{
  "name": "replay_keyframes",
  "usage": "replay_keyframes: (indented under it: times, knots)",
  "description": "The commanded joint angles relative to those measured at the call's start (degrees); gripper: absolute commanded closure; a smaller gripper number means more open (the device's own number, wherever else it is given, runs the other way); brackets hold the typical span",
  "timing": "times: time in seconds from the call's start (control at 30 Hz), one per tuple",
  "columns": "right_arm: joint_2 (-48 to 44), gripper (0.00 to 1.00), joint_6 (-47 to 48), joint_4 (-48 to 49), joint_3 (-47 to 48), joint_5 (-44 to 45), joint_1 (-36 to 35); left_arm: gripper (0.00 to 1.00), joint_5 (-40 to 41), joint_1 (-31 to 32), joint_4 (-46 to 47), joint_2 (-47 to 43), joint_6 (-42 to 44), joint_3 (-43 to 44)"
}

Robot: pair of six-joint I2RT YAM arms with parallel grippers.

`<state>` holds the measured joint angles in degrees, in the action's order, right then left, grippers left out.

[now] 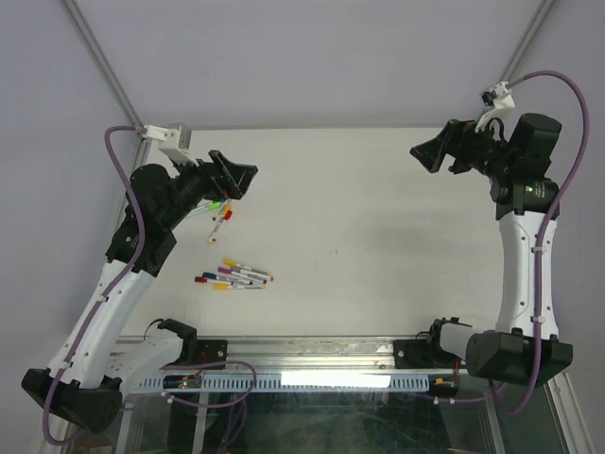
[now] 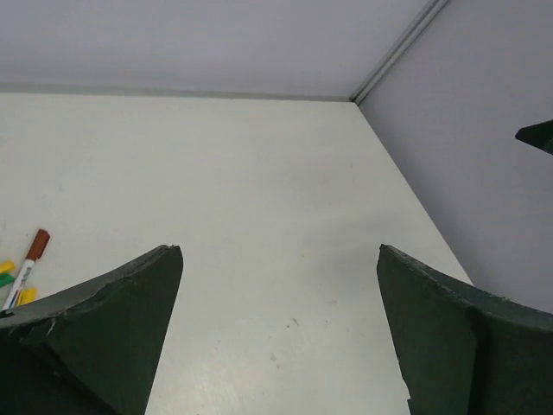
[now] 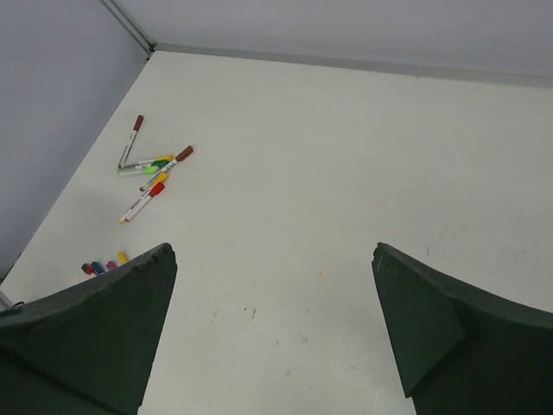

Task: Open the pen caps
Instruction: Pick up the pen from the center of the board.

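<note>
Two loose groups of pens lie on the left half of the white table: one group (image 1: 222,216) just below my left gripper (image 1: 236,178), the other (image 1: 236,276) nearer the front edge. Their small coloured pen caps sit on the barrels, such as a brown one (image 2: 38,244) and a red one (image 3: 157,188). The left gripper (image 2: 278,251) hovers open over bare table, with the pens at its left. My right gripper (image 1: 430,151) is raised at the far right, open and empty (image 3: 272,249), looking across at the far pens (image 3: 151,173).
The table (image 1: 378,236) is backed by grey walls, with a metal rail (image 1: 312,355) along its front edge. The coloured ends of the nearer pens (image 3: 104,264) peek out beside the right gripper's left finger. The right gripper's tip (image 2: 536,136) shows at the left wrist view's edge.
</note>
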<state>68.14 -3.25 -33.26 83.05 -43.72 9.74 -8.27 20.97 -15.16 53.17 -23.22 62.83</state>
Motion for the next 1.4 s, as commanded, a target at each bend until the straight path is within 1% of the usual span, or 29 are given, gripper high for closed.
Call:
replay_keyframes:
  times: [0.0, 0.13, 0.27, 0.43, 0.5, 0.53, 0.7, 0.77, 0.83, 0.93, 1.0, 1.13, 1.3, 1.37]
  knots:
    - [-3.1, 0.01, -3.2, 3.0, -4.4, 4.7, -1.3, 0.01, -2.8, -3.2, 3.4, -2.9, -3.3, -5.9]
    - [-4.7, 0.01, -5.6, 4.8, -10.1, 7.6, -2.5, 0.01, -4.6, -6.4, 7.0, -5.9, -6.8, -14.1]
    - [-6.6, 0.01, -8.4, 7.8, -15.6, 8.6, -3.5, 0.01, -7.6, -8.9, 12.4, -8.3, -11.6, -22.3]
    - [-9.4, 0.01, -7.8, 11.2, -21.3, 5.9, -4.4, 0.01, -11.0, -10.7, 17.1, -9.7, -15.8, -30.1]
    - [-10.5, 0.01, -5.8, 12.9, -23.9, 3.0, -4.7, 0.01, -9.0, -8.8, 16.7, -10.2, -15.5, -31.8]
    - [-10.8, 0.01, -4.9, 13.3, -24.7, 2.1, -4.8, 0.01, -6.2, -6.5, 15.2, -10.2, -14.8, -31.9]
    - [-12.0, 0.00, -0.9, 13.1, -27.3, -3.7, -5.2, 0.01, 10.9, 9.0, 10.9, -8.7, -13.1, -31.0]
    - [-12.5, 0.00, 0.5, 13.0, -28.1, -5.6, -5.3, 0.01, 15.1, 14.0, 10.6, -8.6, -13.6, -31.2]
    - [-13.6, 0.00, 2.5, 13.5, -29.2, -7.6, -5.4, 0.01, 17.5, 17.0, 11.2, -9.0, -14.6, -32.2]
    - [-14.8, 0.00, 7.6, 13.9, -31.3, -14.8, -5.5, 0.01, 19.1, 19.4, 14.4, -10.3, -15.6, -35.1]
    - [-15.5, 0.00, 8.8, 16.0, -33.2, -19.2, -5.4, 0.01, 19.6, 20.2, 17.3, -10.9, -16.0, -37.6]
    - [-15.3, 0.00, 3.9, 20.4, -35.6, -20.0, -5.5, 0.01, 20.7, 20.7, 18.9, -10.2, -17.7, -40.1]
    - [-15.1, 0.01, 8.1, 18.3, -35.1, -22.7, -5.7, 0.01, 23.9, 20.8, 17.9, -8.8, -19.5, -41.0]
    - [-15.2, 0.00, 9.0, 17.9, -35.0, -22.8, -5.7, 0.01, 28.1, 20.5, 17.4, -7.9, -19.5, -40.7]
